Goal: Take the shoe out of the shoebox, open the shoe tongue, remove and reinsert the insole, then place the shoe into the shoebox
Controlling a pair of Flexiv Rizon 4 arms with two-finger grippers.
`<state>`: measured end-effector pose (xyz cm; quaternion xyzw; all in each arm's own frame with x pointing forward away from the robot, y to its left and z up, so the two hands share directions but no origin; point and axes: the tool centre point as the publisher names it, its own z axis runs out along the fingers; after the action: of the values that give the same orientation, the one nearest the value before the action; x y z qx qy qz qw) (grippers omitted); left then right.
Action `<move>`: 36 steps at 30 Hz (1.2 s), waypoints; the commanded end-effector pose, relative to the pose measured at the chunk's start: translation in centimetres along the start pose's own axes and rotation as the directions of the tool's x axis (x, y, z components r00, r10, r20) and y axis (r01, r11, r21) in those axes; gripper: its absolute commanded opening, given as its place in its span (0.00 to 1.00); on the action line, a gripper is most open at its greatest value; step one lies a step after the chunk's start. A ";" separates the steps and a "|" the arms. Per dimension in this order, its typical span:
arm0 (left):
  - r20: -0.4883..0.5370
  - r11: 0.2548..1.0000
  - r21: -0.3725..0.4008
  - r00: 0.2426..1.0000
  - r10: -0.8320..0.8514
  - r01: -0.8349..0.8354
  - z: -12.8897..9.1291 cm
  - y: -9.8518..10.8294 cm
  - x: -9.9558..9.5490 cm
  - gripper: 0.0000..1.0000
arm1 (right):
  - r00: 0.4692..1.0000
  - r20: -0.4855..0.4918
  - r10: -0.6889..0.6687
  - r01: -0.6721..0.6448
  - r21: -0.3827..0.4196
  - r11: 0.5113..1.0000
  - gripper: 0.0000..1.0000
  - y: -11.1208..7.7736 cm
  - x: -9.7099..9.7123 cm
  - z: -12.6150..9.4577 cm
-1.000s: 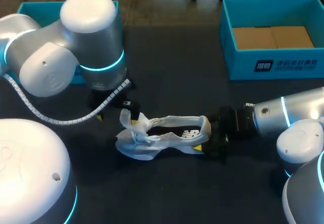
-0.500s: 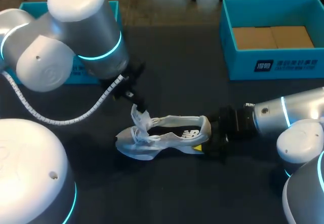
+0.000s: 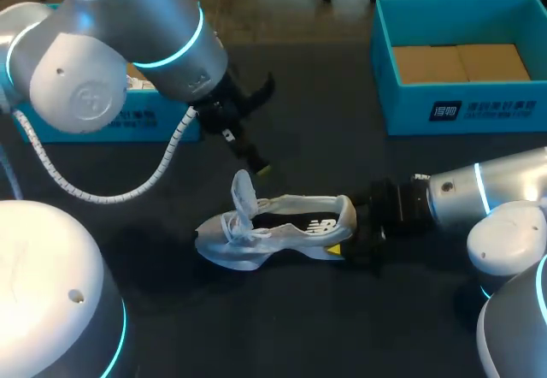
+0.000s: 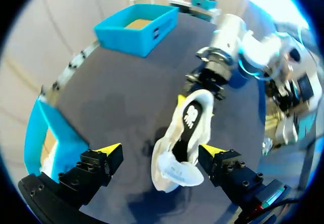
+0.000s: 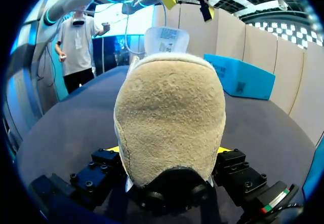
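Dark matte table (image 3: pixel 308 327), both arms over it. White low-top fabric sneaker (image 3: pixel 282 228) lies mid-table, out of its box, heel toward the right arm and toe toward the left.

- Sneaker's white tongue (image 3: pixel 244 191) stands up out of the opening, and the laces look loose.
- Right gripper (image 3: pixel 346 228) is clamped across the heel from both sides, pinning the sneaker in place.
- Left gripper (image 4: pixel 161 149) hangs above the toe end, fingers spread wide, holding nothing and clear of the tongue.
- Open blue cardboard shoebox (image 3: pixel 479 109) sits at the far right, well apart from the sneaker. A second blue box (image 3: pixel 128 126) is at the far left, partly hidden behind the left arm.

Handling, my read:
- Light shoe with a soft upper that buckles under a pinch.
- Heel and sole are the stiff parts, so the heel hold is the right anchor.
- Tongue is floppy and may fall back.
- Insole is clearly visible. It's likely thin, bendy foam, so pinch its rear edge inside the collar and peel it out slowly.
- Laces could snag a fingertip.
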<state>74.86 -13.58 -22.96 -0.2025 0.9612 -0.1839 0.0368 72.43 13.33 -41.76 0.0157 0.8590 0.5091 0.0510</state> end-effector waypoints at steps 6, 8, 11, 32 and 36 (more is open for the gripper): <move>-0.042 0.957 -0.041 0.958 0.285 -0.287 -0.3 -2.8 2.7 1.00 | 1.000 0.001 0.000 0.000 0.005 1.000 0.00 0.1 0.0 0.1; -0.040 0.950 -0.035 0.950 0.308 -0.310 -0.2 -3.2 3.3 1.00 | 1.000 0.001 0.000 0.000 0.005 1.000 0.00 0.1 0.0 0.1; -0.048 0.949 -0.010 0.948 0.315 -0.316 0.3 -3.8 4.0 1.00 | 1.000 0.001 0.000 0.000 0.005 1.000 0.00 0.1 0.0 0.1; -0.185 0.902 -0.009 0.888 0.422 -0.431 7.0 -4.1 7.4 0.00 | 1.000 0.001 0.000 0.000 0.005 1.000 0.00 0.1 0.0 0.1; -0.191 0.908 -0.024 0.893 0.407 -0.419 8.4 -3.5 7.4 0.00 | 1.000 0.001 0.000 0.000 0.005 1.000 0.00 0.1 0.0 0.1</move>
<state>70.24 -21.58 -28.20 0.0239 0.9868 -0.1595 -0.0178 72.43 13.33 -41.76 0.0157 0.8590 0.5092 0.0510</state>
